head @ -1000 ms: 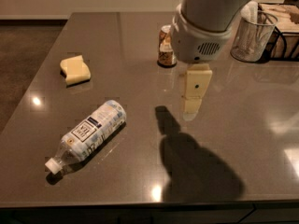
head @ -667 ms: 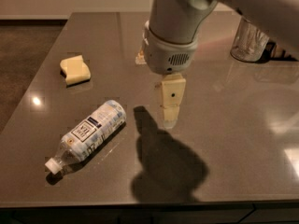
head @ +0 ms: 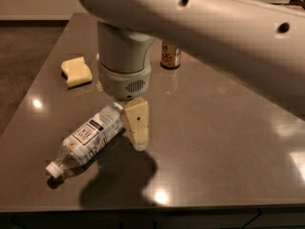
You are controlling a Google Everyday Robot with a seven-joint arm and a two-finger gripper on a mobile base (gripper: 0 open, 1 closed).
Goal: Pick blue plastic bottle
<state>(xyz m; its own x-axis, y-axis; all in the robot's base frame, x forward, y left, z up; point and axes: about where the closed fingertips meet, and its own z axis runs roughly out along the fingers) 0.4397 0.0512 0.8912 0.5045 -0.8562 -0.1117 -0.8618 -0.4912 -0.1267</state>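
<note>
The gripper (head: pixel 137 130) hangs low over the surface (head: pixel 214 142), just beside the right end of the blue plastic bottle (head: pixel 88 137). Whether the gripper is apart or together, I cannot tell. The bottle lies on its side, cap pointing near-left, apparently not yet grasped. Gripping and lifting it are likely what is left.

Views: one camera view.
Position: raised above the near edge of the surface (head: pixel 214 142).
Facing: obliquely down and across the surface toward its far edge.
Nearness: close; the arm (head: pixel 200 18) fills the top of the frame, entering from the right.
Centre of frame: the hand (head: pixel 138 142), low over the surface, at the far end of the blue plastic bottle (head: pixel 90 138).
</note>
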